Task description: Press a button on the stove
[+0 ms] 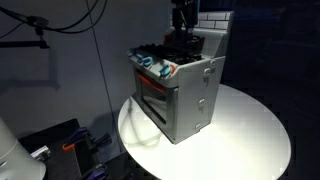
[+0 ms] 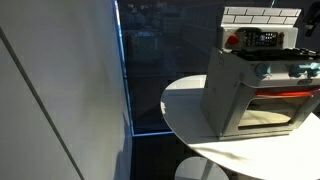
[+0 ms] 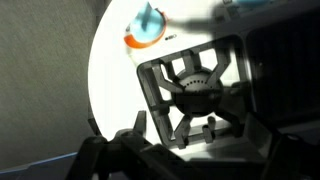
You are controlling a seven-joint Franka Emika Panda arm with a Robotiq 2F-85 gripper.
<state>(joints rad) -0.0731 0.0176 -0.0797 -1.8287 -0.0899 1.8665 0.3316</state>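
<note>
In an exterior view the stove [image 1: 195, 100] stands on a round white counter [image 1: 250, 120], directly under the gripper [image 1: 183, 30]. The gripper hangs low over the back part of the stove top, just in front of the brick panel [image 1: 212, 22]. The knobs [image 1: 155, 66], blue and red, sit on the front edge of the stove, ahead of the jaws and lower than them. The oven window [image 1: 152, 98] is lower again, on the front face. From here the jaws are only a dark shape, and it is not possible to say how they stand.

In an exterior view from low at the side, the stove [image 2: 230, 90] is at the right on the counter [image 2: 185, 100], with the brick panel [image 2: 260, 16] on top and the oven window [image 2: 270, 105] facing the camera. A pale wall [image 2: 60, 90] fills the left. The jaws cannot be made out here.

In the wrist view the gripper [image 3: 192, 135] comes in from the bottom edge. Its jaws are spread wide, one dark finger at each side, and they pinch nothing. A black burner [image 3: 195, 90] lies between them and a little beyond the tips. A blue knob [image 3: 145, 25] on an orange base is farther beyond the jaws, toward the left one. The white counter [image 3: 110, 80] shows past the left jaw
</note>
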